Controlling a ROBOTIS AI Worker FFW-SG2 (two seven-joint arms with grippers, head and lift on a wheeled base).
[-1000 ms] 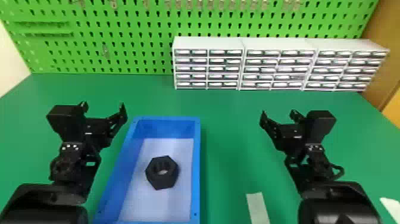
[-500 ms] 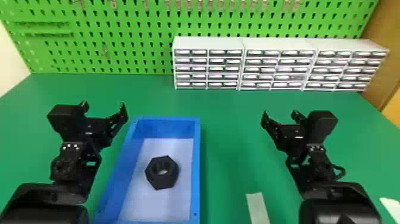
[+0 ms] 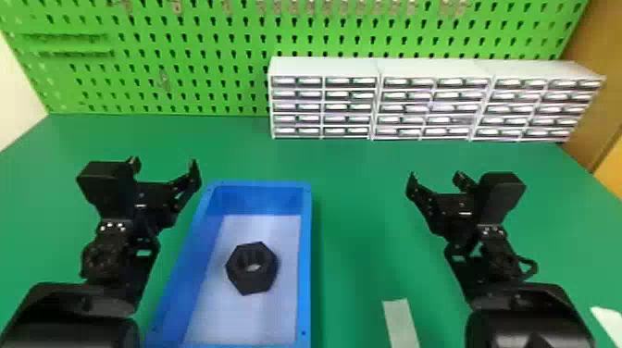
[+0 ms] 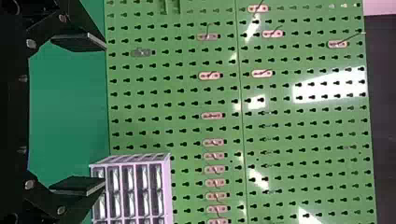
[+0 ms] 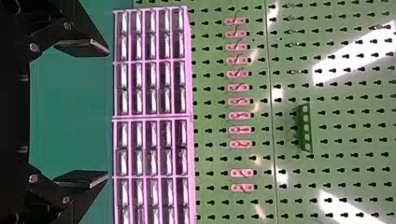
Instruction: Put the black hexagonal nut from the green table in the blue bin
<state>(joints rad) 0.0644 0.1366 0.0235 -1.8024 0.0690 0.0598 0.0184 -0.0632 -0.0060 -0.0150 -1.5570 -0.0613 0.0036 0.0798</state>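
Two black grippers have their fingers spread wide apart; the left gripper (image 3: 164, 164) is up over the green table (image 3: 361, 185), near the far left corner of the blue bin (image 3: 307, 259); the right gripper (image 3: 436, 177) is also up over the table, well apart from the bin on its right side. The black nut (image 3: 248, 281) is inside the blue bin; it lies flat on the pale floor with its round hole facing up, and it sits apart from the right wall.

In the left wrist view, the left gripper (image 4: 104, 115) has a big gap between its two flat fingers, and green shows through the gap; in the right wrist view, the right gripper (image 5: 108, 114) has a big gap too.

At the back of the table stands a green board (image 3: 203, 55) full of little holes; small pink hooks (image 4: 212, 115) hang on it; white boxes of little drawers (image 3: 324, 106) stand in a row in front of it; a pale strip (image 3: 401, 324) lies on the table to the right of the bin; a white piece (image 3: 608, 324) is at the near right.
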